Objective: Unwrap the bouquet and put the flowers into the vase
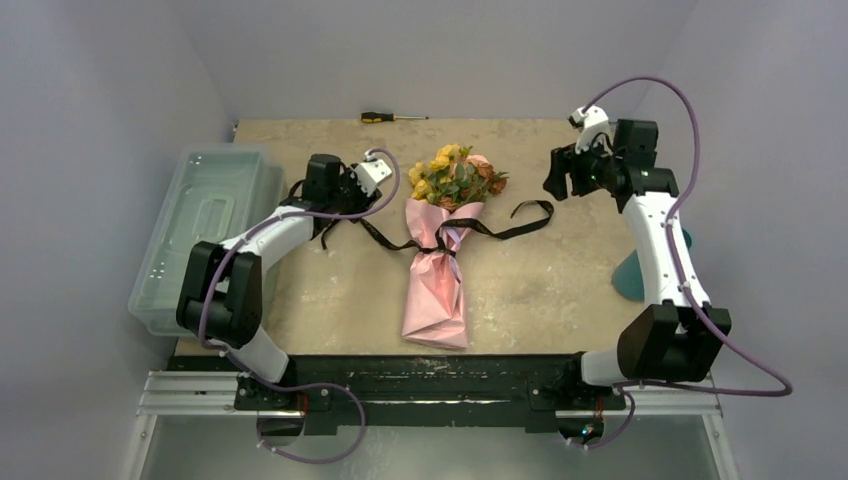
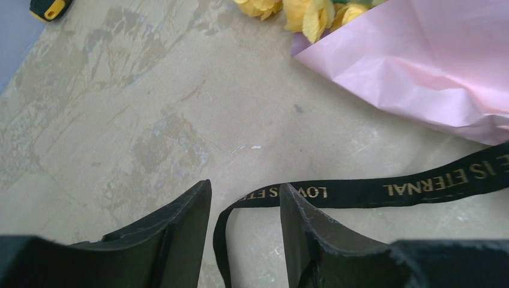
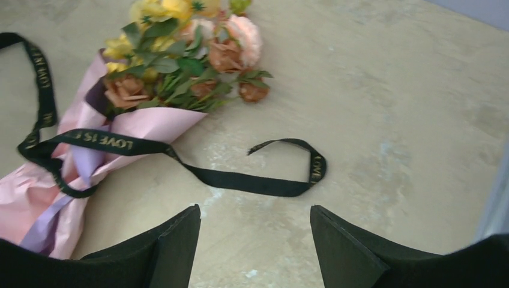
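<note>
Plainly, the flowers (image 1: 455, 176) lie inside the pink paper cone (image 1: 437, 290).

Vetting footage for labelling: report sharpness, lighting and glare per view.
Top view: soft, even light with faint shadows; the bouquet looks slightly soft. Left wrist: the ribbon lettering is crisp, while the left end effector is near black, its detail lost. Right wrist: the flowers are mildly soft, with no glare on the table.

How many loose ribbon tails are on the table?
2. One black gold-lettered ribbon tail runs left from the pink paper-wrapped bouquet to between the left fingers; the other curls away rightward. None looks hidden.
</note>
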You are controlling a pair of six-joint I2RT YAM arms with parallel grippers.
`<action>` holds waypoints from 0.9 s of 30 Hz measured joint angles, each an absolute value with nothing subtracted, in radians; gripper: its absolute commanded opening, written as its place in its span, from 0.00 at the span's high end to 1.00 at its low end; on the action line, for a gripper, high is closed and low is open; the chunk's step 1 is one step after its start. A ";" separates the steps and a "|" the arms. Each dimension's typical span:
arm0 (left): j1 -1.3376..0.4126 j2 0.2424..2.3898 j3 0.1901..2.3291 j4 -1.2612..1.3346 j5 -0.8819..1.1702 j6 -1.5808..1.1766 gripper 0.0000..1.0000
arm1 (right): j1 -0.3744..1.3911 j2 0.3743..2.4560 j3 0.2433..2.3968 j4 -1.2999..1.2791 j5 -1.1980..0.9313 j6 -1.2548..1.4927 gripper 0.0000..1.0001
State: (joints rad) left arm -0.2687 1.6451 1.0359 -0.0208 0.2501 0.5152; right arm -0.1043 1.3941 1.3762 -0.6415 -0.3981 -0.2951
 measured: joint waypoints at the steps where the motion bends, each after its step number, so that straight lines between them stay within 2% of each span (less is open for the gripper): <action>1: -0.268 1.636 1.036 -0.027 0.266 0.512 0.53 | -0.089 1.403 1.376 -0.646 -0.424 -0.304 0.28; 11: -0.285 1.584 1.036 -0.041 0.406 0.434 0.51 | 0.092 1.564 1.376 -0.667 -0.633 -0.389 0.35; 18: -0.295 1.584 1.036 -0.051 0.413 0.428 0.52 | 0.132 1.773 1.376 -0.665 -0.677 -0.469 0.34; 22: -0.295 1.584 1.036 -0.064 0.413 0.427 0.45 | 0.144 1.871 1.377 -0.662 -0.674 -0.492 0.35; 25: -0.295 1.584 1.036 -0.075 0.412 0.426 0.39 | 0.163 1.916 1.377 -0.650 -0.673 -0.501 0.38; 27: -0.295 1.584 1.036 -0.077 0.409 0.421 0.37 | 0.173 1.937 1.379 -0.641 -0.674 -0.503 0.48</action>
State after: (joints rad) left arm -0.2951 1.5845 1.0363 -0.0772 0.4088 0.4213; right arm 0.1734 1.9366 1.3792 -0.6407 -0.6743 -0.5030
